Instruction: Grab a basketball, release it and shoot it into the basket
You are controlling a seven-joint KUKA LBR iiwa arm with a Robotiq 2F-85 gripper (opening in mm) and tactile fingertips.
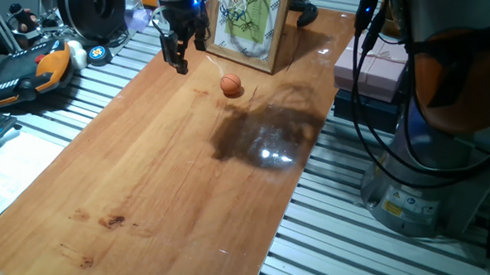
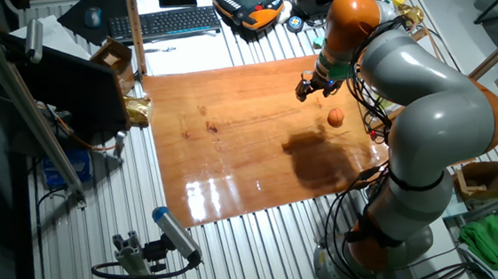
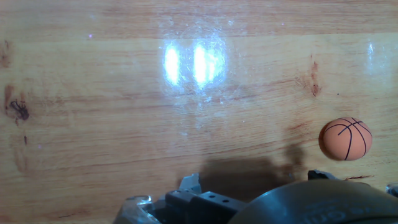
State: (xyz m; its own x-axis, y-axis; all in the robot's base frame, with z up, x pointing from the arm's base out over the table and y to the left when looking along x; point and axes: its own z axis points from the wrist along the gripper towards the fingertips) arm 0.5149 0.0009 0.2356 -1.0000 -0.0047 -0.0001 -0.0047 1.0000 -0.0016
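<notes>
Orange basketball point(image 1: 231, 85) loose beside basket point(image 1: 241, 13), dark seams clear only in hand view point(image 3: 346, 139), claw point(image 1: 179, 59) empty, spread apart.

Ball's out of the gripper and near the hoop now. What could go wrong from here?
1. The basketball sits low, beside the backboard's frame, below the basket; it may miss the net altogether.
2. It lies toward the hoop's end of the table in the other fixed view, so it could roll off onto the slats.
3. The gripper hangs apart from the ball; a regrab needs a fresh approach.
</notes>
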